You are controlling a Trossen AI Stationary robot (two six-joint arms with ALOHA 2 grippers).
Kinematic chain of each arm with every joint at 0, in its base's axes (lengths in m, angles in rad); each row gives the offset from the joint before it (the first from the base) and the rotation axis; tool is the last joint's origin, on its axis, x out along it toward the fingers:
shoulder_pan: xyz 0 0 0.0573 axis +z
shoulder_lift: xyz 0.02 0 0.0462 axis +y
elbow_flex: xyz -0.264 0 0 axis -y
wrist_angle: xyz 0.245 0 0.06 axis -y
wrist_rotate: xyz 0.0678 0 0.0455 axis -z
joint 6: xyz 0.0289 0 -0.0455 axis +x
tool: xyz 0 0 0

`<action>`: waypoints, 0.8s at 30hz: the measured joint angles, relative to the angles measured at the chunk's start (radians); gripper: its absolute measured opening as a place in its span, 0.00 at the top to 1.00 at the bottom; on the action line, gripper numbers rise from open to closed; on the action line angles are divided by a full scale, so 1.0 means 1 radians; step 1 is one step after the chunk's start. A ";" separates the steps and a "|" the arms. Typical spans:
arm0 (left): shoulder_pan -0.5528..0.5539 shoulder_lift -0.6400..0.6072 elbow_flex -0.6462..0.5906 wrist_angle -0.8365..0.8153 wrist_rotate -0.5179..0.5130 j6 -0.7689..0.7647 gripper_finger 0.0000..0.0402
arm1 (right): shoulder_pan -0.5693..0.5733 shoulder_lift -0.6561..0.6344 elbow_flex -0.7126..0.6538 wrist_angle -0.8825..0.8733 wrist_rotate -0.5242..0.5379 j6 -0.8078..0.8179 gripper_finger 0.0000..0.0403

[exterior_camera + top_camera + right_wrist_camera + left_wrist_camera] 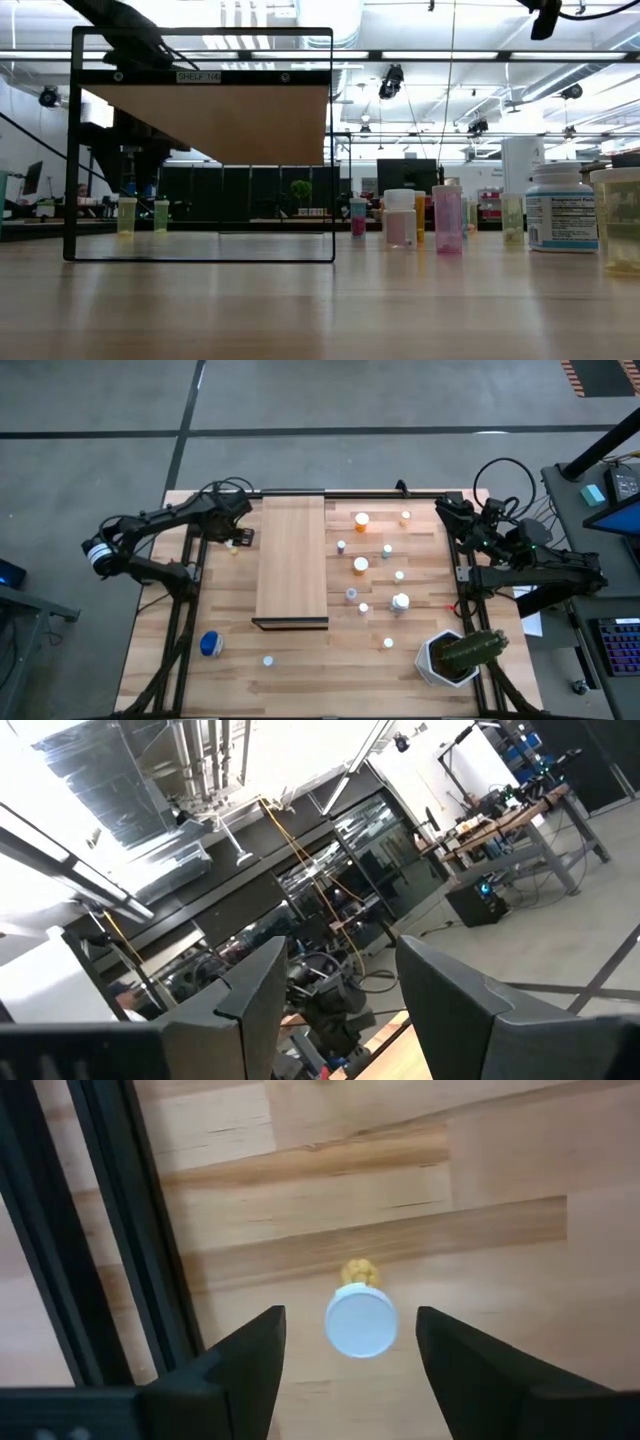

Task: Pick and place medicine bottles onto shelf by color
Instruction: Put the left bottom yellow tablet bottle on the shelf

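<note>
Here, left gripper (350, 1355) spread above yellow bottle (360, 1315), pointing down

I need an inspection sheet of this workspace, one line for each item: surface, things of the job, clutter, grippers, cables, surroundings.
Surface: planked wooden table inside black frame rails.
Job's things: the shelf lies bare, no bottle on it. Most medicine bottles stand scattered on the robot's right of it; a blue bottle stands near the front left; a yellow bottle stands upright between the left gripper's fingers.
Clutter: white pot with a cactus at the front right.
Grippers: left gripper open above the yellow bottle, not touching it; right gripper open, raised, pointing into the room, holding nothing.
Cables: loops behind the right arm.
Surroundings: concrete floor, desks; no person seen.
</note>
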 joint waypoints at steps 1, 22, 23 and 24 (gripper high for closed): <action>0.000 0.006 0.000 0.001 0.000 0.002 0.48 | 0.000 0.000 0.000 0.000 0.000 0.002 0.55; 0.005 0.000 -0.054 0.066 0.012 -0.003 0.66 | 0.000 0.000 0.000 0.000 0.000 0.013 0.55; 0.005 -0.002 -0.054 0.066 0.012 -0.003 0.68 | 0.000 0.000 0.000 0.000 0.000 0.013 0.55; 0.005 -0.002 -0.054 0.066 0.012 -0.004 0.69 | 0.000 0.000 0.000 0.000 0.000 0.013 0.55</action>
